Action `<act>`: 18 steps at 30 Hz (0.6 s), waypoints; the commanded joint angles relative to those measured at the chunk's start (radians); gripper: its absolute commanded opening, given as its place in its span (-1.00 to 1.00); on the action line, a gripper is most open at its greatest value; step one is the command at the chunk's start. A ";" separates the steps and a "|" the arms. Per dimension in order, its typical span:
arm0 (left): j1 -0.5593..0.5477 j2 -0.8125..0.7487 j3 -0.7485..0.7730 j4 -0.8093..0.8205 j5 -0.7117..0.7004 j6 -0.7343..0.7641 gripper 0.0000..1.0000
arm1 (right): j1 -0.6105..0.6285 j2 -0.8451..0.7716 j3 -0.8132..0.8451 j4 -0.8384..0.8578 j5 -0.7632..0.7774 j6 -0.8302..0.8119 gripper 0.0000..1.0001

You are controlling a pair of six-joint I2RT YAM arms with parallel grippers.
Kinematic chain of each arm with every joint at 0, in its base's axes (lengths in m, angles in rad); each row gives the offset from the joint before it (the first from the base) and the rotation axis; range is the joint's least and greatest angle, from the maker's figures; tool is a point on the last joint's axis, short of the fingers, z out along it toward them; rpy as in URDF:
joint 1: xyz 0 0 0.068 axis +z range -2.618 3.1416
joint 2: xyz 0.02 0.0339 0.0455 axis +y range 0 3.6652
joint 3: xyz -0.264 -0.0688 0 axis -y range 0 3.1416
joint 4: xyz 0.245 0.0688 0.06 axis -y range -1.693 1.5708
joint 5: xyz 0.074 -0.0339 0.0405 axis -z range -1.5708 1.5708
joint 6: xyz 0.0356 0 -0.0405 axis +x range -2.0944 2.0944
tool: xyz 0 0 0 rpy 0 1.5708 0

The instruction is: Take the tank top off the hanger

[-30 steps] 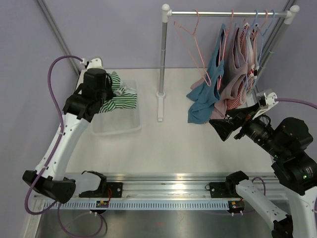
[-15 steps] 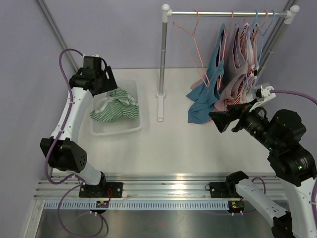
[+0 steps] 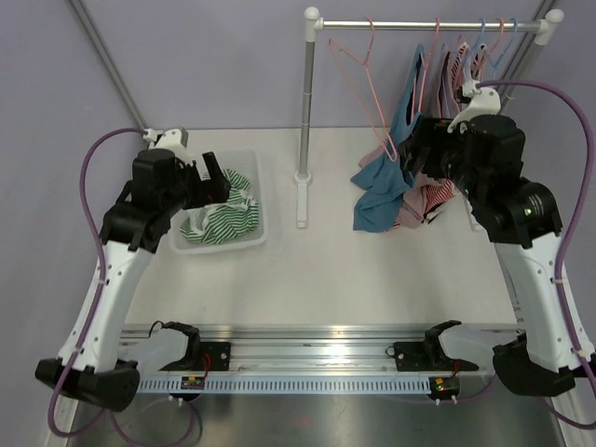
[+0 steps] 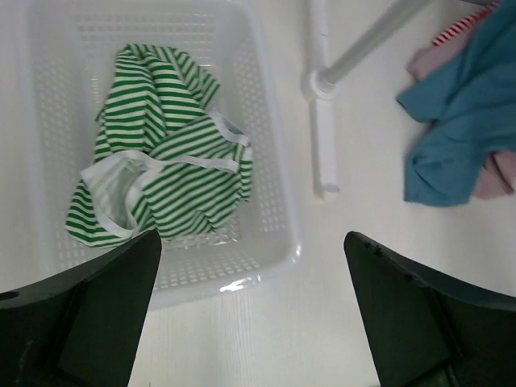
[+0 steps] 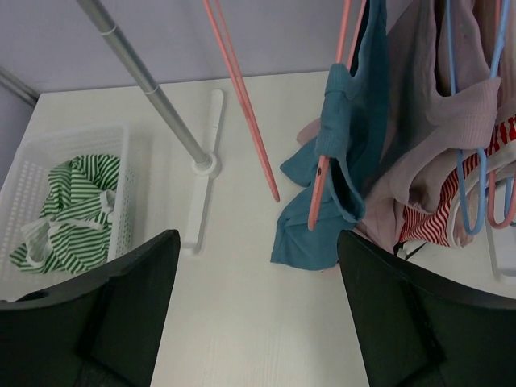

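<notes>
A blue tank top (image 3: 380, 191) (image 5: 355, 121) hangs on a pink hanger (image 5: 321, 181) from the rail, its hem pooled on the table. Mauve and red-striped tops (image 3: 438, 182) (image 5: 435, 137) hang behind it on blue hangers. My right gripper (image 3: 419, 142) (image 5: 258, 238) is open and empty, up beside these garments, with the blue top just ahead of its fingertips. A green-striped tank top (image 3: 222, 216) (image 4: 161, 177) lies loose in the white basket (image 3: 253, 235) (image 4: 278, 201). Above the basket's near edge, my left gripper (image 3: 214, 180) (image 4: 251, 240) stands open and holds nothing.
An empty pink hanger (image 3: 358, 79) (image 5: 242, 105) hangs at the rail's left end. The rack's grey post (image 3: 307, 102) (image 5: 145, 81) stands on a white foot (image 3: 302, 200) (image 4: 322, 137) between basket and clothes. A second post (image 3: 512, 74) slants at the right.
My left gripper opened and let the green-striped top fall into the basket, then drew back. The right arm moved level toward the rail, beside the hanging clothes.
</notes>
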 commanded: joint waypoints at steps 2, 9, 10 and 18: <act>-0.097 -0.169 -0.143 0.098 0.018 0.039 0.98 | 0.001 0.117 0.150 -0.007 0.170 -0.037 0.65; -0.144 -0.397 -0.361 0.137 -0.034 0.054 0.98 | -0.048 0.378 0.373 -0.037 0.232 -0.106 0.47; -0.144 -0.413 -0.396 0.141 -0.047 0.062 0.98 | -0.064 0.400 0.419 -0.040 0.222 -0.107 0.44; -0.144 -0.468 -0.478 0.167 -0.056 0.072 0.98 | -0.179 0.659 0.660 -0.100 0.054 -0.115 0.27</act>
